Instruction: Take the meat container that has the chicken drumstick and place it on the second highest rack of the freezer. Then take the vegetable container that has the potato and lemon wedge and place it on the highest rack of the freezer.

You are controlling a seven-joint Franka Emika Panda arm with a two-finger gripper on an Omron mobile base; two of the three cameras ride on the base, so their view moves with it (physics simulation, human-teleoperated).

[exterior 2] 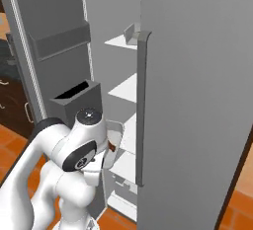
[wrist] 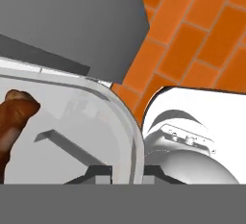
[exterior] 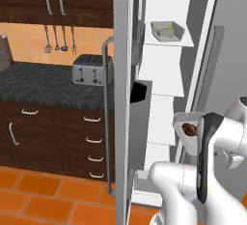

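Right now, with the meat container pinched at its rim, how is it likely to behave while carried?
The meat container looks like a stiff, thin-walled tray, so it probably won't flex. The gripper holds only one rim, so it may tilt. The chicken drumstick lies loose on a smooth floor and could slide if the tray tips.

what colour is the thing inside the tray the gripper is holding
Brown: the drumstick in the meat container, clearest in the hand view.
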